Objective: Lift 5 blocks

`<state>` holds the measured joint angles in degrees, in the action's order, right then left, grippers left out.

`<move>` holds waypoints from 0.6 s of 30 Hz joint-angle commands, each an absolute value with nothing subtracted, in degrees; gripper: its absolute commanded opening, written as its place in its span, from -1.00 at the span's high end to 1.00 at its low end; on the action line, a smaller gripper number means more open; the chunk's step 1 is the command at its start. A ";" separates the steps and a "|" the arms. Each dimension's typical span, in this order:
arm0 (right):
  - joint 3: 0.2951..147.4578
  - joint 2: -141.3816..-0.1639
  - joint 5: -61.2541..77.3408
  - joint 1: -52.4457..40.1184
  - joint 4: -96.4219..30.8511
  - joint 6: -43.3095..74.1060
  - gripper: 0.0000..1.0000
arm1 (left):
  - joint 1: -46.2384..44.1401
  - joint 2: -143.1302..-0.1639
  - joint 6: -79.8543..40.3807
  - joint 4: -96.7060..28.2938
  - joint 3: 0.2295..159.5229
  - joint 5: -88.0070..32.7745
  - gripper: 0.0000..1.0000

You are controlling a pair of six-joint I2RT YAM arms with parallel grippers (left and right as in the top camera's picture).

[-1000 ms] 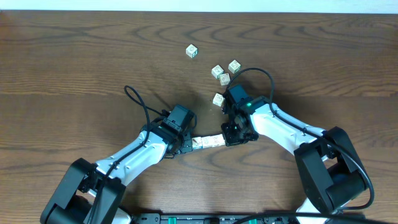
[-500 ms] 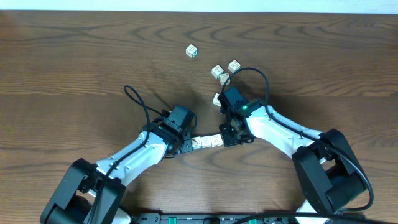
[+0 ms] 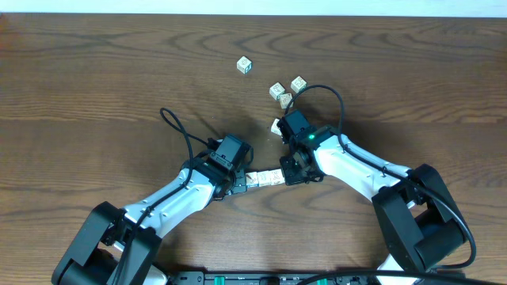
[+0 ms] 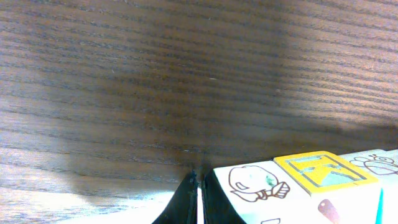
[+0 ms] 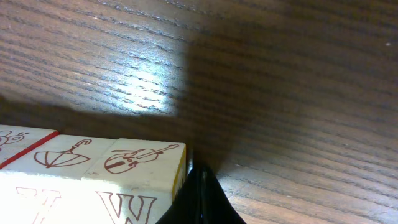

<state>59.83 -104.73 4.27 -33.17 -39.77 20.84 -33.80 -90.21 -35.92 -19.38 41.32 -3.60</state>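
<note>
Left hand [image 3: 240, 180]: fingers together, tips pressed against one end of a short row of blocks [image 3: 264, 179]. Right hand [image 3: 287, 172]: fingers together, pressed against the opposite end. The row is squeezed between both hands at the front middle of the desk [image 3: 95, 87]. Whether it is clear of the surface cannot be told. Further back lie a lone block [image 3: 245, 65], a cluster of three blocks [image 3: 285, 100], and a half-hidden block [image 3: 276, 124] just beside the right arm.
</note>
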 commanded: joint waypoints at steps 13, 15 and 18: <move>58.41 -108.22 18.33 -37.30 -35.29 22.68 0.97 | -36.80 -90.54 -34.15 -16.51 41.80 -14.50 0.86; 58.41 -108.22 18.33 -37.36 -35.31 22.70 0.97 | -36.80 -90.54 -34.17 -16.38 41.80 -14.63 0.86; 58.41 -108.22 18.33 -37.67 -35.31 22.70 0.97 | -36.80 -90.54 -34.59 -16.03 41.80 -14.66 0.86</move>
<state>59.81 -104.73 4.10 -33.21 -38.22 22.17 -33.80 -90.21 -35.79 -19.27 41.30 -3.66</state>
